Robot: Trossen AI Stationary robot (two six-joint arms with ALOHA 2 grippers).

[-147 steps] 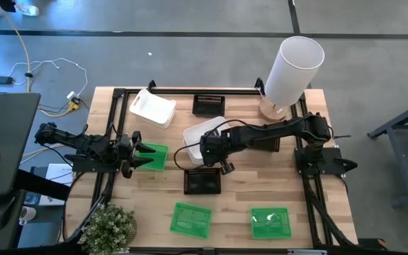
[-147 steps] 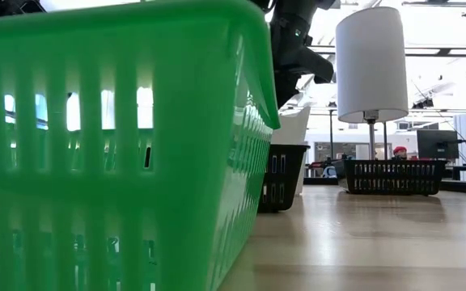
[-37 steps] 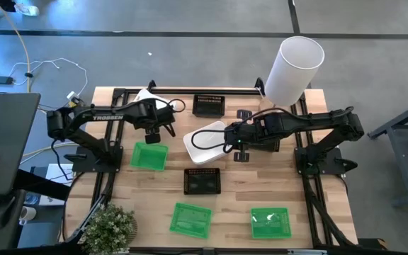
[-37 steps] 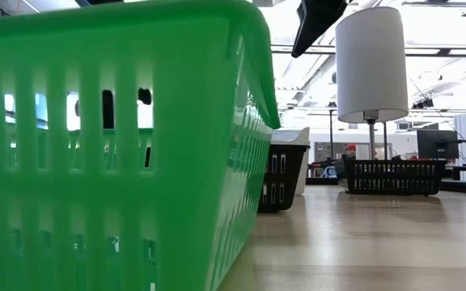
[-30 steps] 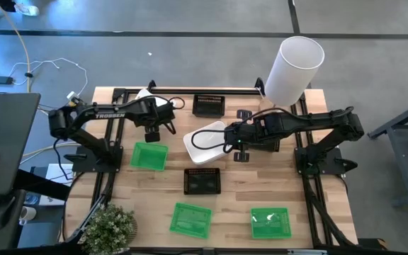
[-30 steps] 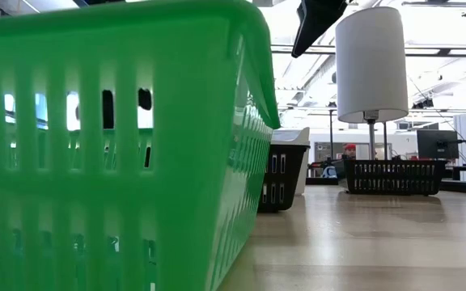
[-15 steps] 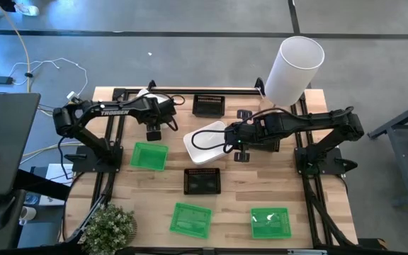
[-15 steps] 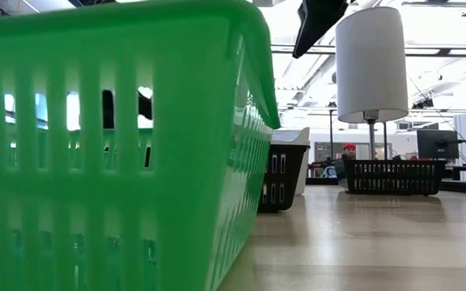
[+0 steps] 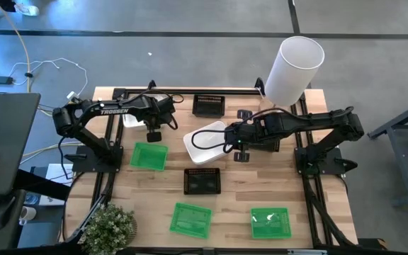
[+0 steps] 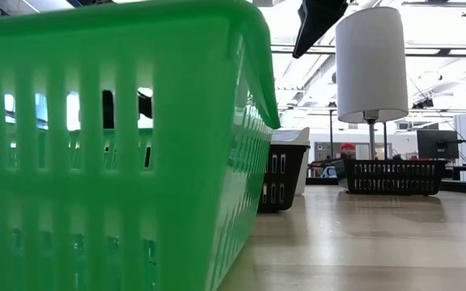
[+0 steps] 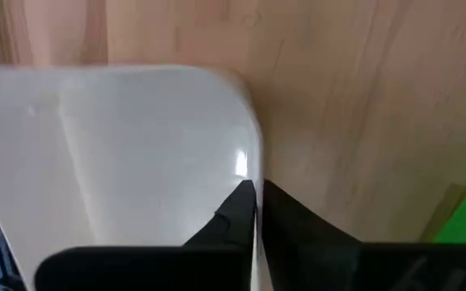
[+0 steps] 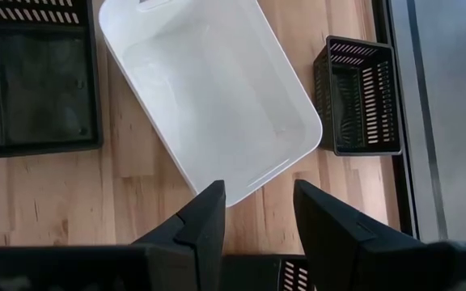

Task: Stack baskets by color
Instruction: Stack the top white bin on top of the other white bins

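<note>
Now that left gripper [image 11: 255,212] has just snapped shut on rim of white shallow plastic basket [image 11: 128,145] behind small green slotted plastic basket [image 9: 149,156], I judge lift possible. Right gripper [image 12: 256,212] waits open above second white basket [image 12: 209,97].

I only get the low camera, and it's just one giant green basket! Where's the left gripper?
Observer: At the back left of the table. The left gripper is pinched shut on a white basket, right on its rim.
Operator: And the other one?
Observer: The right gripper hovers open over a second white basket near the middle.
Operator: Are the green ones stacked?
Observer: No, the three green baskets lie apart, each alone.
</note>
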